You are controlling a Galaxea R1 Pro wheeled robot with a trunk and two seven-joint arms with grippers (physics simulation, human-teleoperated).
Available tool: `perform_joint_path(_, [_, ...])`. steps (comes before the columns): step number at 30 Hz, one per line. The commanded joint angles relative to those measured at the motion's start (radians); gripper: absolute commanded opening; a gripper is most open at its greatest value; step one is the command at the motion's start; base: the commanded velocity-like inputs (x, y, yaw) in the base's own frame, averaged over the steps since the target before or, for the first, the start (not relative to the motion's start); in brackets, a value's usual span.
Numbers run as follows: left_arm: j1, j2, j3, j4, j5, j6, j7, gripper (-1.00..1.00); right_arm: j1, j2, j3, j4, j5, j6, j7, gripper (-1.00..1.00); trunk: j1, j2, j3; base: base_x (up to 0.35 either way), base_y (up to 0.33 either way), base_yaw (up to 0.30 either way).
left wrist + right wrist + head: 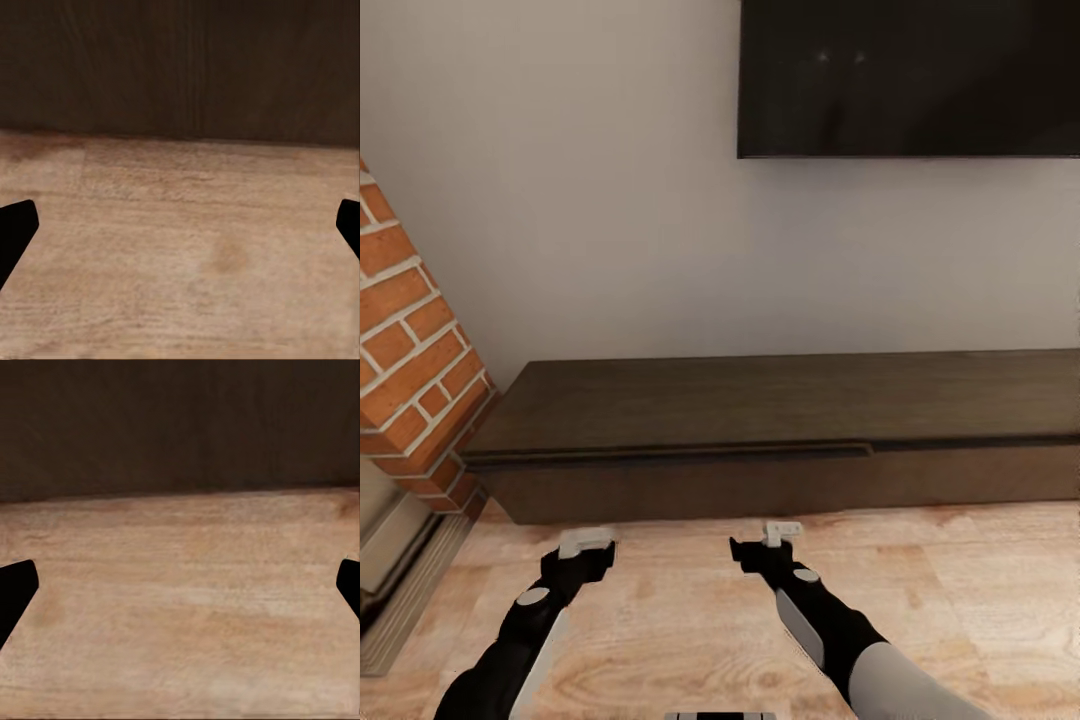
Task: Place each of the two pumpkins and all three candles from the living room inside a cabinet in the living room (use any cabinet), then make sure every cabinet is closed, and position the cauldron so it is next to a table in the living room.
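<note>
Living-room wall (560, 200), pale and plain; backdrop to all items below.

Television (908, 78), black, wall-mounted at upper right, cut off by the picture's edge.

Wooden floor (920, 590), light planks, running up to the furniture; both wrist views show it meeting a dark front panel.

Cabinet (780, 440), long, low, dark-brown unit against the wall beneath the television. Flat handleless fronts. Left section stands slightly proud of the right, a thin dark gap under its top edge; whether it is fully shut cannot be told. Judged the intended store for the pumpkins and candles, hence the robot squared up to it.

Fireplace surround (410, 330), red brick, angled at far left, with a pale stone hearth at its foot; just beside the cabinet's left end.

Left gripper (586, 543), black arm with pale tip, held low over the floor, near the cabinet front but apart from it. Fingers (15, 229) sit wide apart at the edges of the wrist view, nothing between them.

Right gripper (783, 531), likewise low and aimed at the cabinet front; fingers (15, 589) spread, holding nothing. Both held forward and level, probably ready to pull a front open.
</note>
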Motion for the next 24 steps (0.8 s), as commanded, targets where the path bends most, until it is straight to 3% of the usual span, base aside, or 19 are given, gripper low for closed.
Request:
perform_joint_path(1, [0.000,0.006,0.006,-0.042,0.013,0.080,0.009,1.00,-0.001,-0.002,-0.012,-0.032,-0.009,0.061,-0.007,1.00,0.000,0.000,-0.001,-0.058,0.000,0.000])
perform_joint_path(5, [0.000,0.011,0.046,-0.152,0.018,0.329,0.009,1.00,-0.001,-0.002,-0.058,-0.102,-0.007,0.277,-0.008,1.00,0.000,0.000,-0.001,-0.021,0.000,0.000])
perform_joint_path(8, [0.000,0.011,0.062,-0.220,0.018,0.499,0.013,1.00,-0.001,0.002,-0.065,-0.116,-0.005,0.372,-0.012,1.00,0.000,0.000,-0.001,-0.004,0.000,0.000])
perform_joint_path(10, [-0.001,0.011,0.077,-0.249,0.018,0.563,0.014,1.00,-0.001,0.003,-0.067,-0.119,-0.005,0.413,-0.014,1.00,-0.004,0.007,0.002,-0.001,0.000,0.000])
perform_joint_path(15, [-0.004,0.005,0.090,-0.276,0.024,0.610,0.013,1.00,-0.001,0.005,-0.067,-0.118,-0.004,0.495,-0.028,1.00,-0.023,0.042,0.018,0.000,0.000,0.000])
perform_joint_path(24, [-0.010,0.002,0.091,-0.271,0.028,0.616,0.012,1.00,-0.001,0.008,-0.064,-0.117,-0.007,0.577,-0.141,1.00,-0.058,0.105,0.046,0.000,0.000,0.000])
